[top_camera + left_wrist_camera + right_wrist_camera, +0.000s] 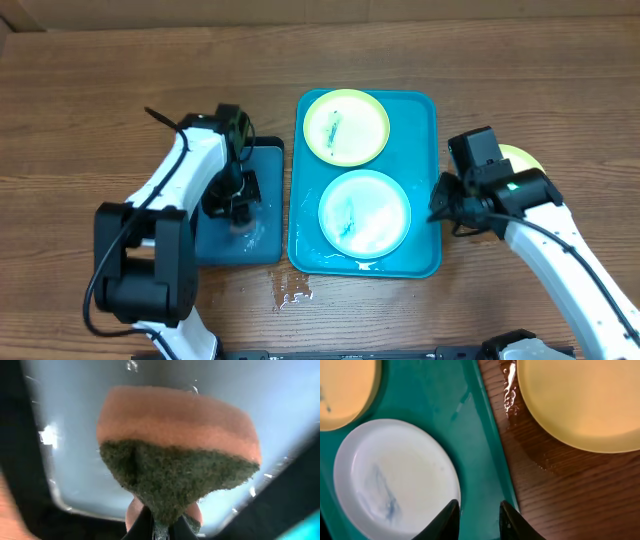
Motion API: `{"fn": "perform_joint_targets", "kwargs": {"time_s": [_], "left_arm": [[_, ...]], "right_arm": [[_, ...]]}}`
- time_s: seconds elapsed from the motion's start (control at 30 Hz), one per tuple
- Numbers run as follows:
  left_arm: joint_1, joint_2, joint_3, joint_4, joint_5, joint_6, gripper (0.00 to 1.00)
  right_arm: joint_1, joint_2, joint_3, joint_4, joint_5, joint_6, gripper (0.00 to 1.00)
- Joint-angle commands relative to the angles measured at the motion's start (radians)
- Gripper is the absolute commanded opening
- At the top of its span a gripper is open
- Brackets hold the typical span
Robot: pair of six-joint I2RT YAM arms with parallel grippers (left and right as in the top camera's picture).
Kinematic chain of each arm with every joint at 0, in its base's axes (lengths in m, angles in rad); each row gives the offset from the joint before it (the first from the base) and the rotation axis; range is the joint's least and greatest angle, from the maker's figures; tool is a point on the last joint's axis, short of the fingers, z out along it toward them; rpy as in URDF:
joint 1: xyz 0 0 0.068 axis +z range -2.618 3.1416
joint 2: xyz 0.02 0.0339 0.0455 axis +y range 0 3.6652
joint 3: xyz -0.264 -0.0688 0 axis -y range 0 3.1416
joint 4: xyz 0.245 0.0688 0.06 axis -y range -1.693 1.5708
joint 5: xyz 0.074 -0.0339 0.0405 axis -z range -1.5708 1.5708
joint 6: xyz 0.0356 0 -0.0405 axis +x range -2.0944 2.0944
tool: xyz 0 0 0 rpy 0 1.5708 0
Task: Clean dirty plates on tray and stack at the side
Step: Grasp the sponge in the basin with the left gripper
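Two smeared plates (364, 213), light, stiff and wet-slick, suit rim grips; right fingers (476, 519) hover narrowly parted, left fingers (160, 527) pinch sponge (177, 455).

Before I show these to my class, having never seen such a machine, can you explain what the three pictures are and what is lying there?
They show two robot arms at a wooden table, each ending in a two-fingered hand. One camera looks down from above; one sits on each wrist.

On the large turquoise plastic tray lie a yellow-green round plate and a light blue round plate, both smeared. A third yellow-green plate lies on the wet table beside the tray.

The left hand grips an orange sponge with a dark scrubbing side over a small dark blue tray. The right hand is open and empty over the turquoise tray's edge.
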Motion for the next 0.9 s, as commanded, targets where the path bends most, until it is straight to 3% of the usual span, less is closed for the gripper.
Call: {"fn": "perform_joint_targets", "kwargs": {"time_s": [0.0, 0.1, 0.53, 0.67, 0.77, 0.87], "left_arm": [[-0.001, -0.112, 0.071, -0.016, -0.044, 0.012, 0.04], [-0.001, -0.147, 0.071, -0.016, -0.044, 0.03, 0.04], [-0.048, -0.146, 0.068, -0.036, -0.037, 0.103, 0.04], [-0.076, -0.146, 0.068, -0.026, -0.034, 0.1, 0.04], [-0.1, -0.146, 0.068, 0.009, 0.05, 0.085, 0.04], [-0.147, -0.145, 0.068, 0.092, 0.208, 0.038, 0.04]], "right_arm": [[-0.006, 0.079, -0.018, 0.068, -0.061, -0.091, 0.28], [-0.006, 0.15, -0.018, 0.121, -0.216, -0.216, 0.31], [-0.008, 0.424, -0.02, 0.241, -0.24, -0.265, 0.32], [-0.007, 0.455, -0.023, 0.258, -0.28, -0.27, 0.16], [-0.007, 0.455, -0.023, 0.267, -0.282, -0.27, 0.05], [-0.007, 0.455, -0.023, 0.267, -0.29, -0.266, 0.04]]}}
